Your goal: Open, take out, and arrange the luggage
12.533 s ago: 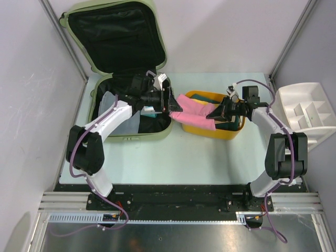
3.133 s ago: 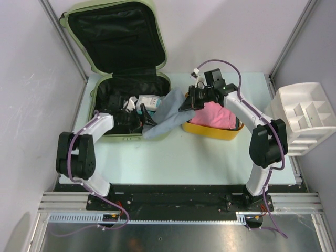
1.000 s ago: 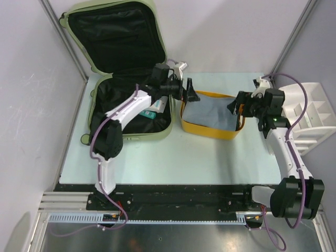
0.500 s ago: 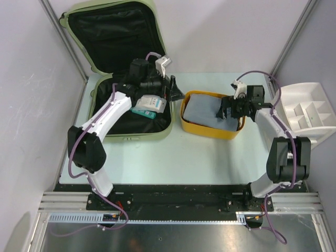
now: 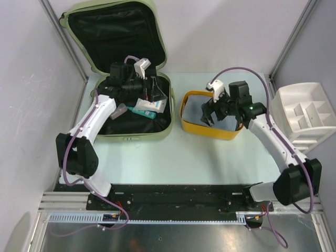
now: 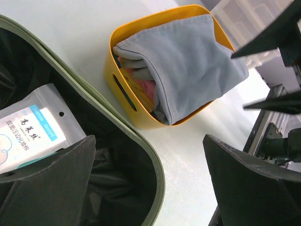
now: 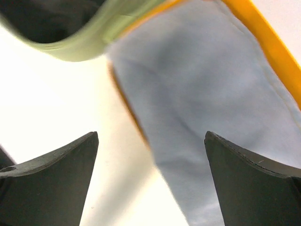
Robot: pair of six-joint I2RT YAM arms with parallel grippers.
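Note:
The luggage, a sage-green suitcase point(image 5: 166, 124), lies open at the back left, its lid point(image 5: 155, 21) standing against the wall. A white packet point(image 5: 149, 106) lies on the black lining inside. My left gripper point(image 5: 156, 92) hovers open over the suitcase's right side, holding nothing. In the left wrist view the gripper point(image 6: 150, 183) frames the suitcase rim point(image 6: 141, 155), with the packet point(image 6: 28, 127) at the left. My right gripper point(image 5: 209, 113) hangs open over the yellow tub point(image 5: 210, 130). In the right wrist view the gripper point(image 7: 150, 179) spans the grey cloth point(image 7: 202, 94), touching nothing.
The yellow tub point(image 6: 127, 94) stands just right of the suitcase, filled with a folded grey cloth point(image 6: 188, 66) over pink fabric. A white divided organizer tray point(image 5: 304, 113) sits at the right table edge. Grey walls close in the back and both sides.
My left gripper has drawn back left from the tub's edge to over the suitcase. My right gripper has risen slightly and twisted its wrist above the tub. Both jaws have spread wider.

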